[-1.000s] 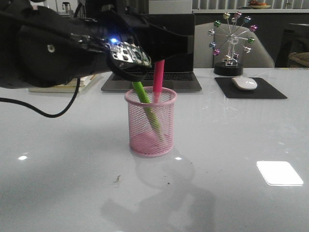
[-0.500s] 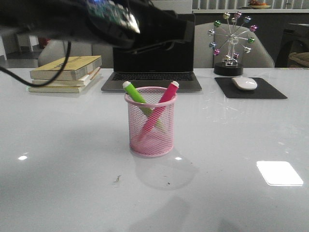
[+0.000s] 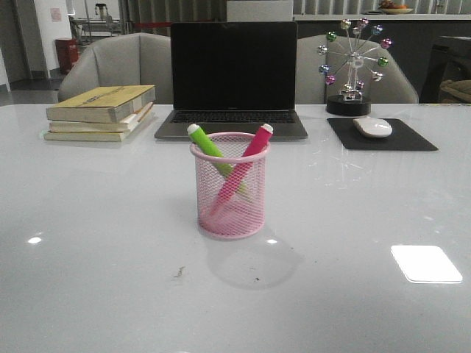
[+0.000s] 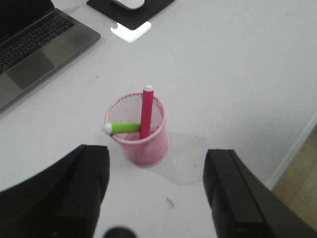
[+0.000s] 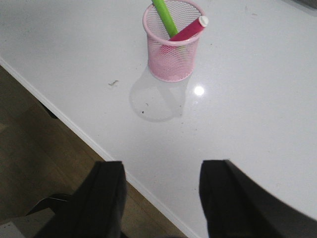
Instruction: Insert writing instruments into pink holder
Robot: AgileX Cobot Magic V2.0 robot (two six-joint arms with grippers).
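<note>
The arm that blurred across the top of the front view half a second ago is gone from it; the cup and both markers have not shifted. The pink cup stands upright on the white worktop, in front of the laptop. Inside it the green marker leans left and the pink marker leans right, crossing low in the cup, their whitish ends above the rim. The left pincer has drawn up and back from the cup, released, its dark fingers wide apart and holding nothing. The right pincer is likewise released and bare, over the worktop's near edge, well apart from the cup. Books lie left of the laptop, a mouse on its pad to the right.
</note>
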